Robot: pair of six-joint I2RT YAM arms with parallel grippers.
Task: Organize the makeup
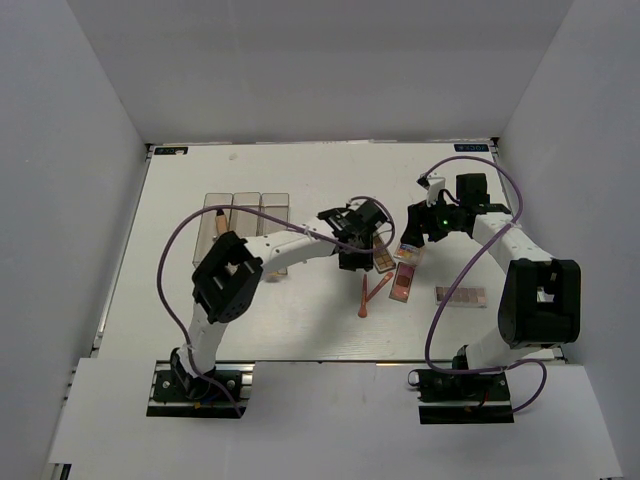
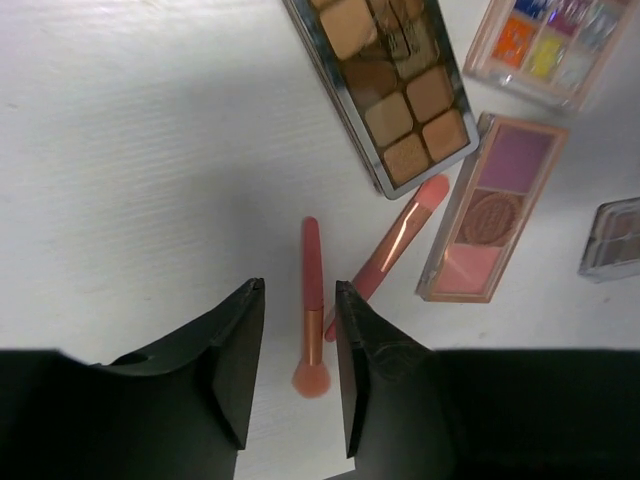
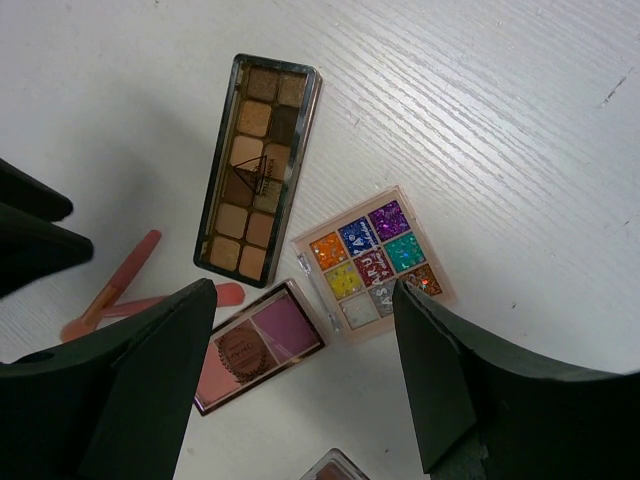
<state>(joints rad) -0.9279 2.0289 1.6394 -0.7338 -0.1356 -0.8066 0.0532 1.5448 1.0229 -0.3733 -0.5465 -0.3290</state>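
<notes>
My left gripper (image 2: pixel 300 290) is low over the table, its jaws on either side of a thin orange-pink brush (image 2: pixel 312 300) with a narrow gap at each side, so it is open. A second brush (image 2: pixel 390 255) lies slanted just right of it. A brown eyeshadow palette (image 2: pixel 395 85), a pink palette (image 2: pixel 490 220), a multicolour palette (image 2: pixel 545 45) and a mauve palette (image 2: pixel 612 238) lie beyond. My right gripper (image 3: pixel 303 290) hovers open above the multicolour palette (image 3: pixel 375 260) and the pink palette (image 3: pixel 255 345), holding nothing. From above, the brushes (image 1: pixel 366 296) lie at the table's middle.
The clear three-compartment organizer (image 1: pixel 247 215) stands at the back left, with a beige bottle (image 1: pixel 220 224) in its left compartment. The mauve palette (image 1: pixel 461 295) lies alone to the right. Both arms' cables loop over the table.
</notes>
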